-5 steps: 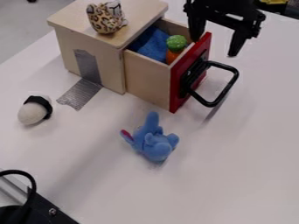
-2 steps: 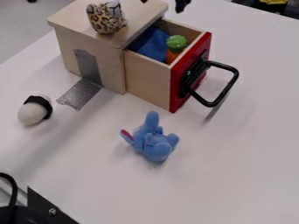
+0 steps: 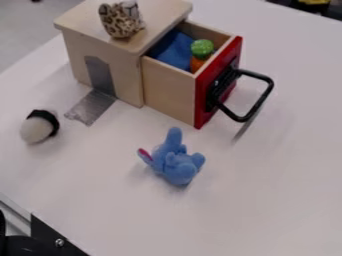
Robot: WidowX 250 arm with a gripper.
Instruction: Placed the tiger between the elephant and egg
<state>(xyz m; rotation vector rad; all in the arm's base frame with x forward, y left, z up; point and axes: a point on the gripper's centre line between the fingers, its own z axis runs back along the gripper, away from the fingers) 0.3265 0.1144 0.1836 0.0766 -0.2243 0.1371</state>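
one fixed camera looks down at a slant, fairly near, onto the table (image 3: 267,200).

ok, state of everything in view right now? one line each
drawer: pulled open, toy and cloth inside
drawer handle: sticking outward from the red front
tiger: on the cabinet top, not between elephant and egg
elephant: on the table, in front of the drawer
egg: on the table, black band around it
green-and-orange toy: in the drawer
blue cloth: in the drawer, crumpled
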